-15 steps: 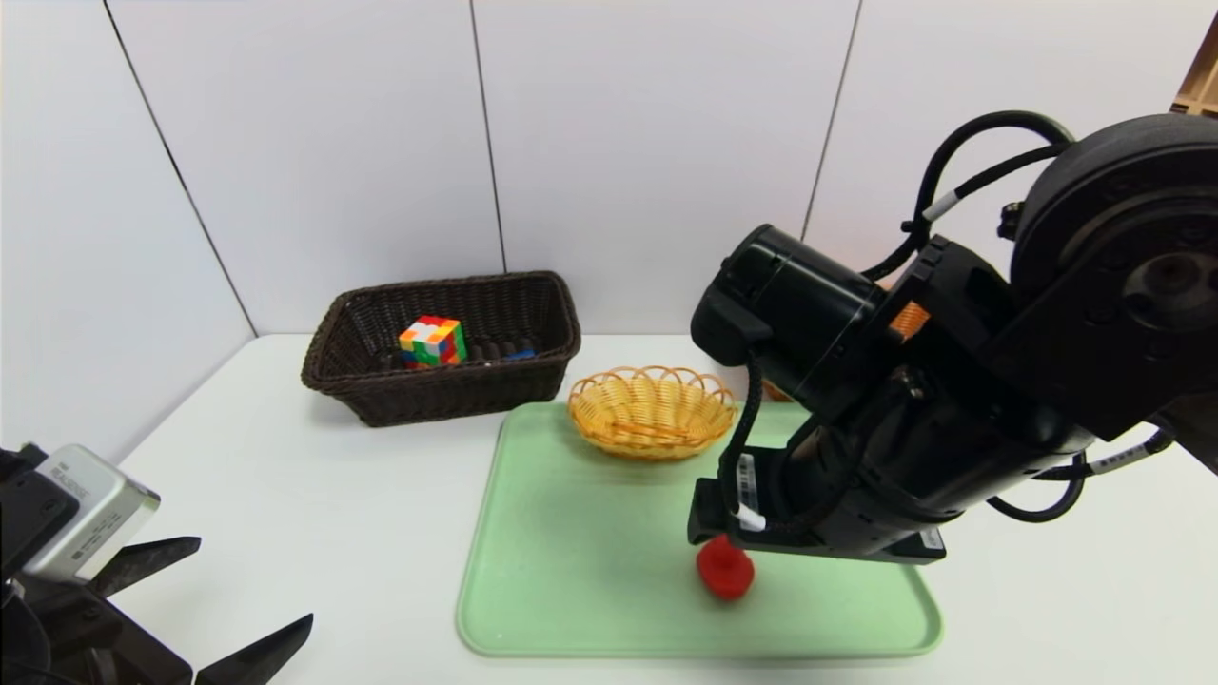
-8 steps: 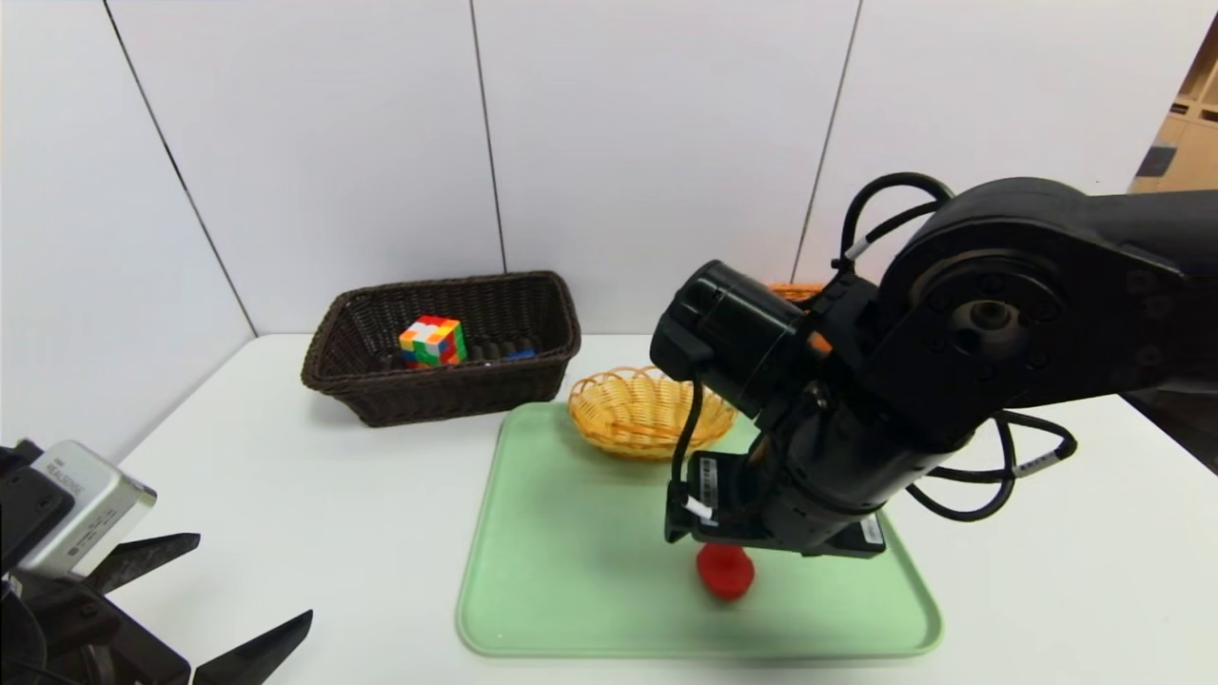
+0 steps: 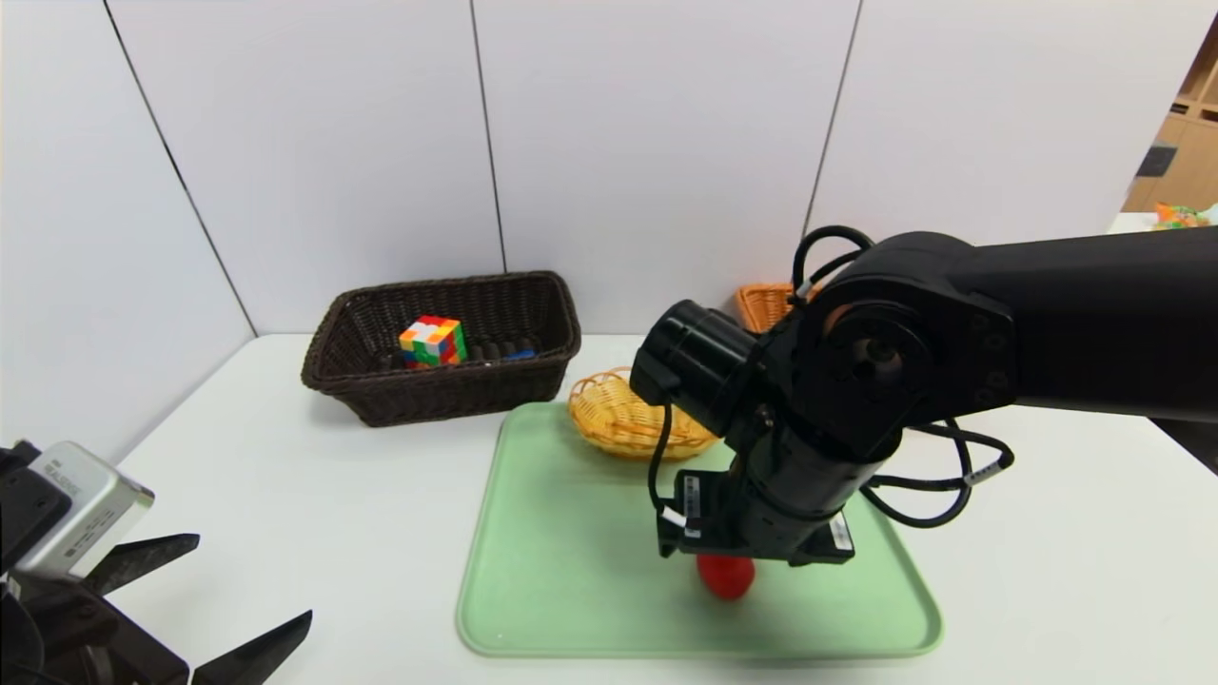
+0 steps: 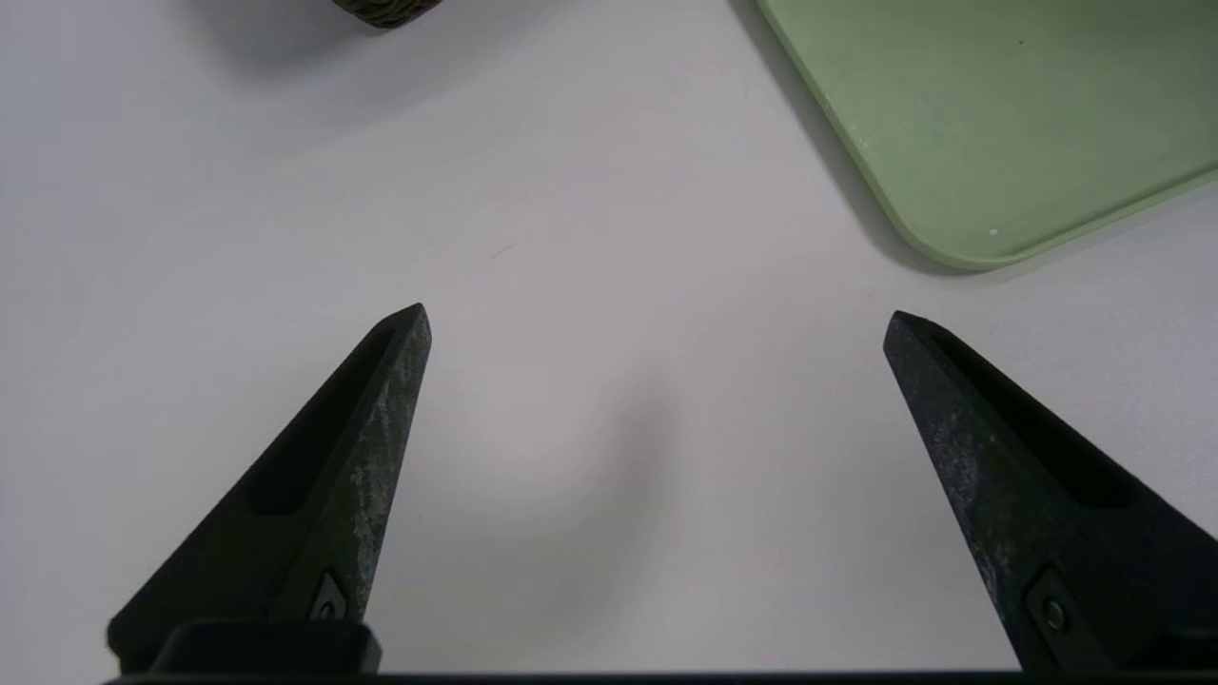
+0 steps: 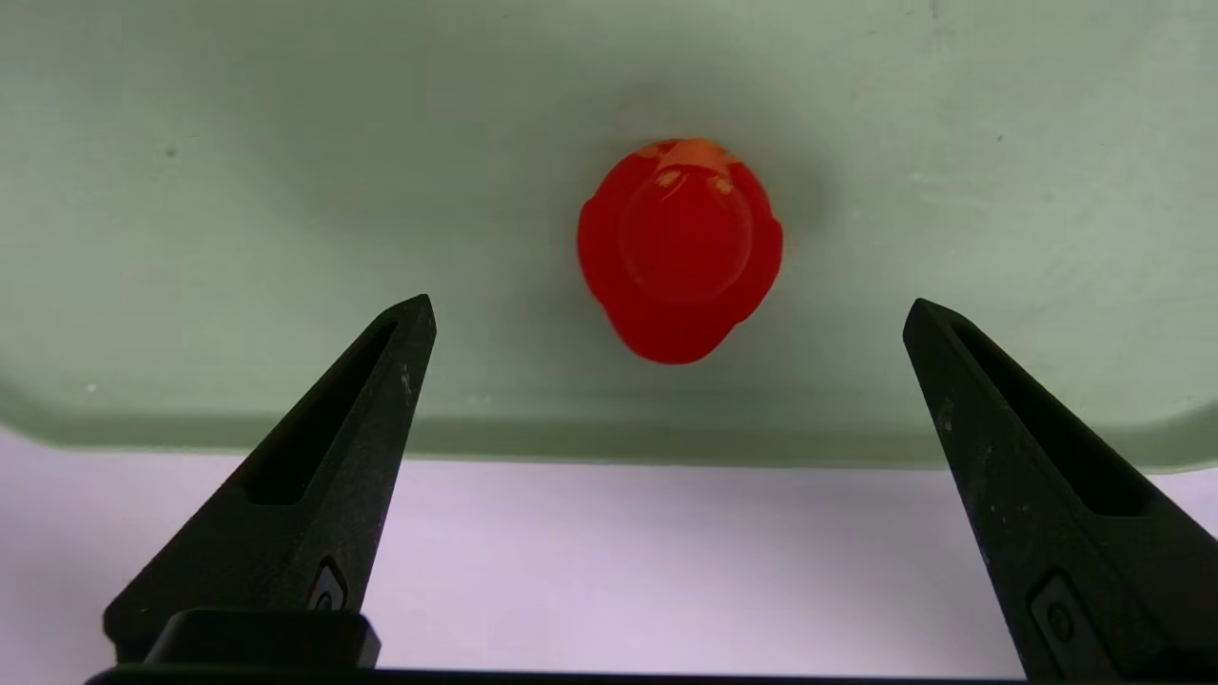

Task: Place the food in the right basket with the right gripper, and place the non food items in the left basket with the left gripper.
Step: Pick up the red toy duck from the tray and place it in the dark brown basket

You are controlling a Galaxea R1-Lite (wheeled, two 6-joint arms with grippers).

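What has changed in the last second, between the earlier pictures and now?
The right claw has swung toward the robot's left and come lower, and now hangs open above the red duck on the green tray, not touching it. Nothing was grasped or released. The left claw, the duck, the cube and the dark basket stayed in place.

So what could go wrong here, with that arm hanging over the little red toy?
The right tool hangs open above the red duck, a non-food item meant for the left tool, so it may be sorted wrongly. The rounded duck could slip from the pointed fingers. The arm also hides the right basket.
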